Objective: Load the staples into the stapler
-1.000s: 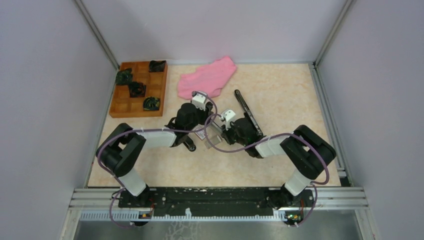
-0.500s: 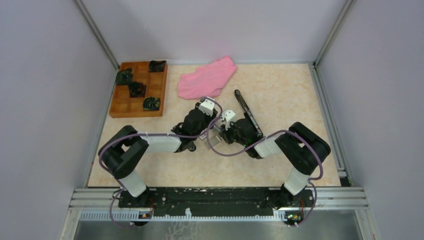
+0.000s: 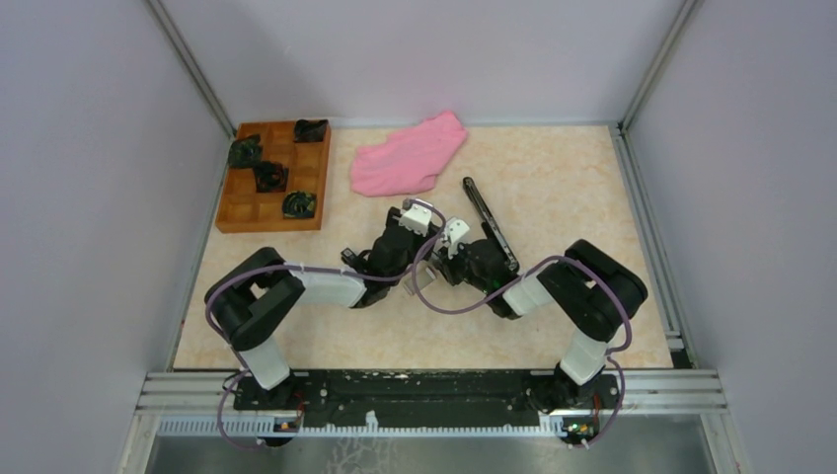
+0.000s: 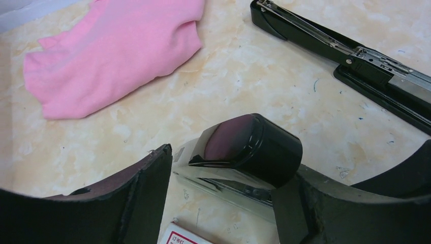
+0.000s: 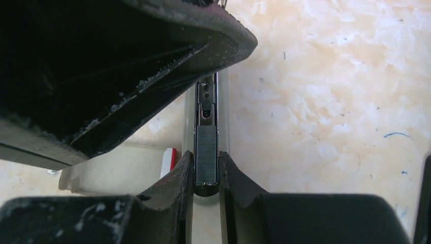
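A small stapler (image 4: pixel 264 147) lies open at the table's middle, with its black lid raised over a chrome magazine. My left gripper (image 4: pixel 222 170) is open and its fingers straddle the lid; the right finger is against the lid. My right gripper (image 5: pixel 206 162) is shut on the staples (image 5: pixel 206 147), a short grey block held in line with the magazine channel (image 5: pixel 206 99), at its near end. In the top view both grippers, left (image 3: pixel 422 252) and right (image 3: pixel 434 265), meet nose to nose and hide the small stapler.
A long black stapler (image 3: pixel 490 225) lies opened flat just behind the right gripper and also shows in the left wrist view (image 4: pixel 356 56). A pink cloth (image 3: pixel 410 153) lies at the back. A wooden tray (image 3: pixel 242 212) with black parts stands back left. A red-and-white staple box (image 4: pixel 180 238) lies by the small stapler.
My left gripper has swung right and nearer, closing in on the right gripper over the small stapler. The right gripper has shifted only slightly.
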`<control>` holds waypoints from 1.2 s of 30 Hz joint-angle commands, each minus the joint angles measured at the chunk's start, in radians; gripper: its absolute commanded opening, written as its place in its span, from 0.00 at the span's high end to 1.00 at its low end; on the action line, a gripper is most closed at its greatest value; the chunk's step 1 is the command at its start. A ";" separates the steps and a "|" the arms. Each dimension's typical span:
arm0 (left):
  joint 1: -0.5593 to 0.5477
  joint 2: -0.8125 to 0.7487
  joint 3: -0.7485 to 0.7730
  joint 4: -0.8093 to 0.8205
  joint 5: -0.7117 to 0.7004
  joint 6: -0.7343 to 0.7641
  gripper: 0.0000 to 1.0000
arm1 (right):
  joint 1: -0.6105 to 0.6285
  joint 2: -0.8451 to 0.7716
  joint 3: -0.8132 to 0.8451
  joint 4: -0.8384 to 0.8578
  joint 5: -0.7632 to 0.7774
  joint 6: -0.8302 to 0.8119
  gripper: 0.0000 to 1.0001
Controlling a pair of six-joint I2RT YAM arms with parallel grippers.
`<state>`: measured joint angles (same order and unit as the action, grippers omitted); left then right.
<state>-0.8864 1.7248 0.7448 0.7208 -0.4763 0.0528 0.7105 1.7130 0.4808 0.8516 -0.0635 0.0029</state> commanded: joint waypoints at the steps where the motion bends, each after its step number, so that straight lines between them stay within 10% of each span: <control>1: -0.063 0.024 -0.013 0.039 0.007 0.026 0.24 | -0.004 0.022 0.002 0.055 0.051 0.012 1.00; 36: -0.065 -0.126 -0.137 -0.006 0.197 -0.422 0.02 | -0.017 0.053 -0.014 0.116 0.068 0.055 0.99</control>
<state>-0.9226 1.6588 0.6231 0.6647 -0.3973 -0.2981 0.6903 1.7504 0.4580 0.9585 -0.0048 0.0322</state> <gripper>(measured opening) 0.970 0.184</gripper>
